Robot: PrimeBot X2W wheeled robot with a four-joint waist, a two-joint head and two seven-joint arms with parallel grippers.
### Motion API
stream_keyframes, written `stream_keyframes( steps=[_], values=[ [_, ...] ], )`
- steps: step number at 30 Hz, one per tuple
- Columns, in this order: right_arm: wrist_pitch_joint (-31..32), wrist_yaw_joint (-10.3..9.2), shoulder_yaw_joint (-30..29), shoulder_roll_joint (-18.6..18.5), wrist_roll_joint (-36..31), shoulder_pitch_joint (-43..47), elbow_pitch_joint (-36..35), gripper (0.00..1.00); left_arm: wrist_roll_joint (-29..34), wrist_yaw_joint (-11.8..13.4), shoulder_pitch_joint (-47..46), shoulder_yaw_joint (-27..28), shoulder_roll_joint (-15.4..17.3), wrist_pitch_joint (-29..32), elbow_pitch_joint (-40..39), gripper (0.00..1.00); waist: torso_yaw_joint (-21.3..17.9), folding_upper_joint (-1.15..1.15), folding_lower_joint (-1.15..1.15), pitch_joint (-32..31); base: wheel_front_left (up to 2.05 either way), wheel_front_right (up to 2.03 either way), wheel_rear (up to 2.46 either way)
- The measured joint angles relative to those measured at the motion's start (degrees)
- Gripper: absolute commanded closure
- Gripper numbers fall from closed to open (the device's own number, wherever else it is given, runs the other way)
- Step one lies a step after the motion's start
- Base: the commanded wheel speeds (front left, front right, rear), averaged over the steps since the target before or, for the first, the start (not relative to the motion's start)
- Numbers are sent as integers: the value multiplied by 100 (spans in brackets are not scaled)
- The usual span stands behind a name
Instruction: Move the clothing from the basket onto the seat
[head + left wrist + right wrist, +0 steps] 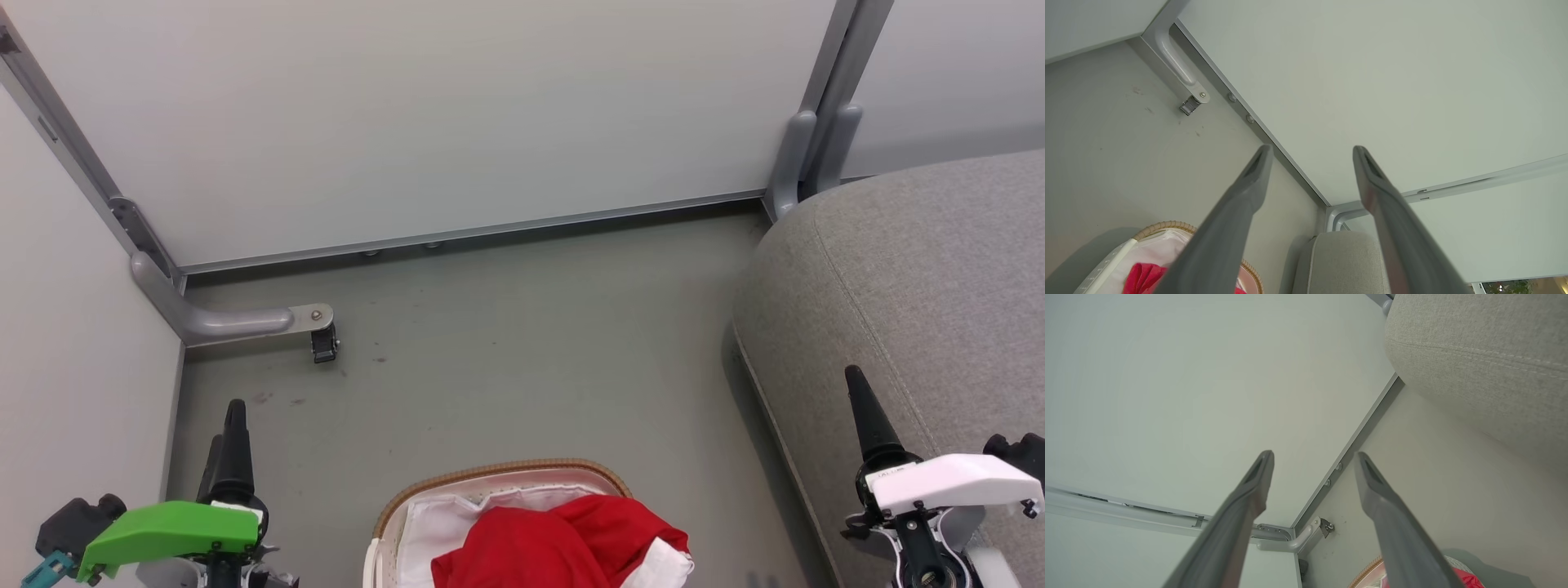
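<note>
Presently: left pincer (1311,150) and right pincer (1313,454), each with two long, tapered dark-grey fingers, spread apart and holding nothing. Clothing (555,543): soft crumpled red fabric with white trim, heaped in the basket (490,472), which is rounded, cloth-lined and brown-rimmed, on the smooth grey floor (531,343). Seat (914,286): grey woven upholstery, rounded edge, stitched seam, to the basket's right.

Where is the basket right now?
In the head view the basket sits on the floor at the bottom centre, holding the red clothing, with the grey seat off to its right.
</note>
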Motion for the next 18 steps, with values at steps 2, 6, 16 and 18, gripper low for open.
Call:
stream_keyframes(
  steps=[2,6,16,18],
  values=[
    [-48,0,45,-19,-234,0,1,0,260,1,0,-41,0,-51,-10,0,-2,0,0,5,0,0,0],
    [-131,0,133,-76,-653,-4,8,0,723,29,0,-130,3,-142,-2,0,-6,0,0,12,0,0,0],
    [-347,0,325,-154,-1749,-37,10,0,1790,232,0,-465,133,-346,114,0,-14,0,0,14,0,0,0],
    [-374,0,352,-164,-1944,-37,10,0,1956,271,0,-531,159,-377,121,0,-14,0,0,15,0,0,0]
  ],
)
